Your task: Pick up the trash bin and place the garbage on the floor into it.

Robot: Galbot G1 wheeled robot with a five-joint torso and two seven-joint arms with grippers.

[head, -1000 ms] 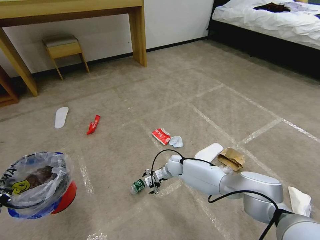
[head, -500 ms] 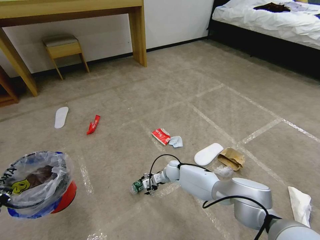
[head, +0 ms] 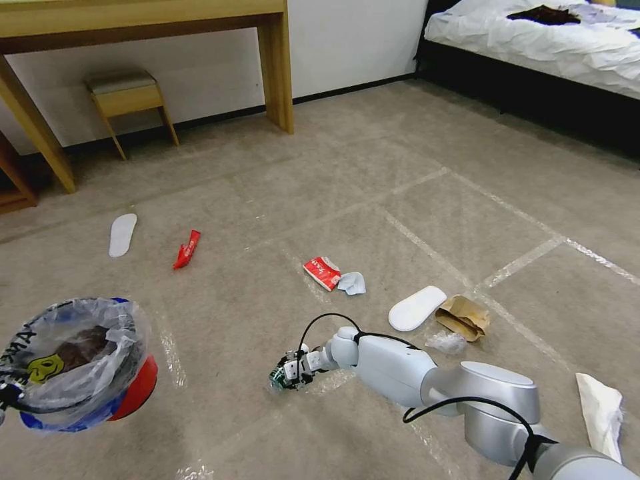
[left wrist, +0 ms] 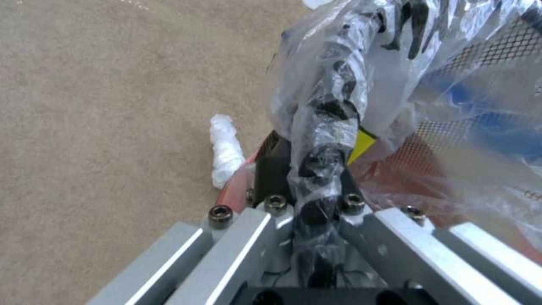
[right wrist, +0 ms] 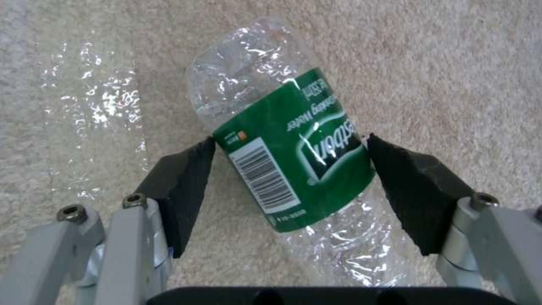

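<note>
Bottle (right wrist: 291, 156) is the target right now, lying on its side on the floor (head: 400, 173) with the right pincer (right wrist: 288, 190) spread open around it, one black pad just beside each side of the green label. Compared with a second ago, the right arm has dropped and slid forward, so the pincer went from hovering next to the bottle to straddling it. My read is that it's lined up for the squeeze but hasn't clamped yet, so this bit of garbage is not yet picked up.

Orientation-wise, the bottle's long axis runs roughly along the pincer's reach, slightly skewed, so the pads close across its width. It looks crushed and crinkly, and I can't make out which end has the cap.

Left pincer (left wrist: 316, 182) is clenched on the rim and plastic liner of the trash bin (head: 80, 363), holding it at the robot's left, well apart from the bottle, with some dark stuff already inside
</note>
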